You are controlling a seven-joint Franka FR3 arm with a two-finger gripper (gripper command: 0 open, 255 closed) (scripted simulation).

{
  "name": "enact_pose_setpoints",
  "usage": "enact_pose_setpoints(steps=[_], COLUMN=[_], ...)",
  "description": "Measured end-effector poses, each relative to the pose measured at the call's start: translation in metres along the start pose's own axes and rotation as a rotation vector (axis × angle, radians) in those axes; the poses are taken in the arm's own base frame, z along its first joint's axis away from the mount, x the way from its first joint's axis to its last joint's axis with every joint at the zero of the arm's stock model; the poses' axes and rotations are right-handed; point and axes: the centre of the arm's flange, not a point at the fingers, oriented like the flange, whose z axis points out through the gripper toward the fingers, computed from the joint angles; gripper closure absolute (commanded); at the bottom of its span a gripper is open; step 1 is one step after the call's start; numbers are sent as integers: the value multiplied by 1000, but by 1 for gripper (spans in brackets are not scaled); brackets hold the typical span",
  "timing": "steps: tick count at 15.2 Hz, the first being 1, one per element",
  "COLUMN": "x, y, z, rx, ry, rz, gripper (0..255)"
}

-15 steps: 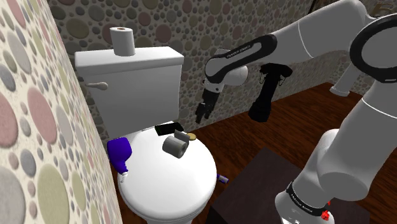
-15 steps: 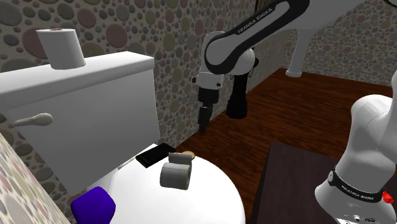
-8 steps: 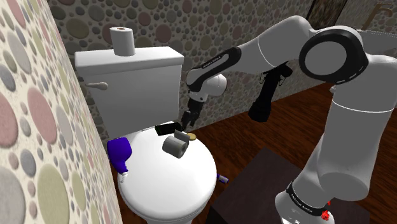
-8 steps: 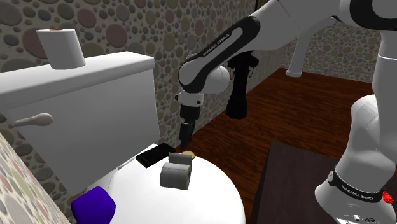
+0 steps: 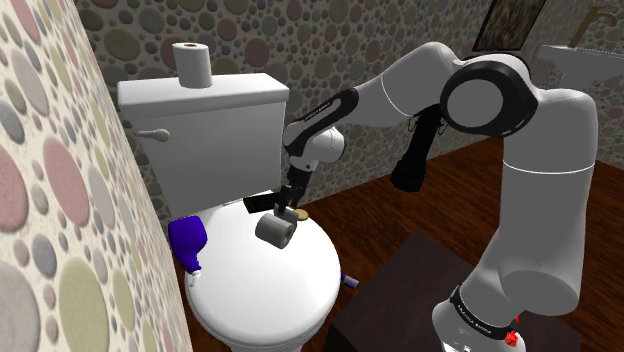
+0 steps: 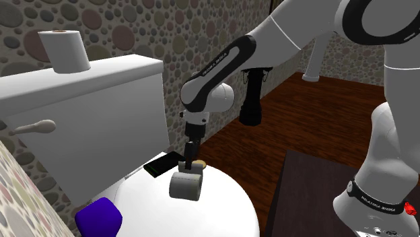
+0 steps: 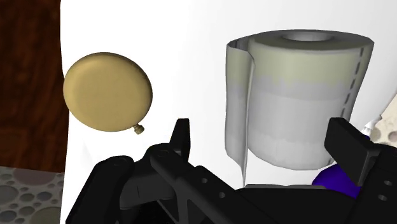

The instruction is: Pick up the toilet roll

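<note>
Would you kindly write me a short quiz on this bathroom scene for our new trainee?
1. True or false: the gripper is shut on the grey toilet roll lying on the toilet lid.
2. What stands on the tank? A an upright white roll; B a tan disc; C a black slab.
3. What colour is the rounded object at the lid's edge on the shoulder view's left?
Key: 1 false, the fingers stand open either side of it; 2 A; 3 purple.
</note>
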Motion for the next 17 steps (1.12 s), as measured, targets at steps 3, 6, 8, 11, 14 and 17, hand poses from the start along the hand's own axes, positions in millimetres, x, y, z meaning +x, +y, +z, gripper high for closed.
enact_pose_setpoints(steps=[3,6,8,11,14,17], x=[-1,0,0,0,-1,0], y=[5,6,6,6,4,0], z=[11,11,12,12,10,-2], rx=[0,-1,-1,-1,-1,0], ry=[0,4,3,3,2,0], rz=[0,0,0,1,0,0], gripper=[255,255,255,255,255,255])
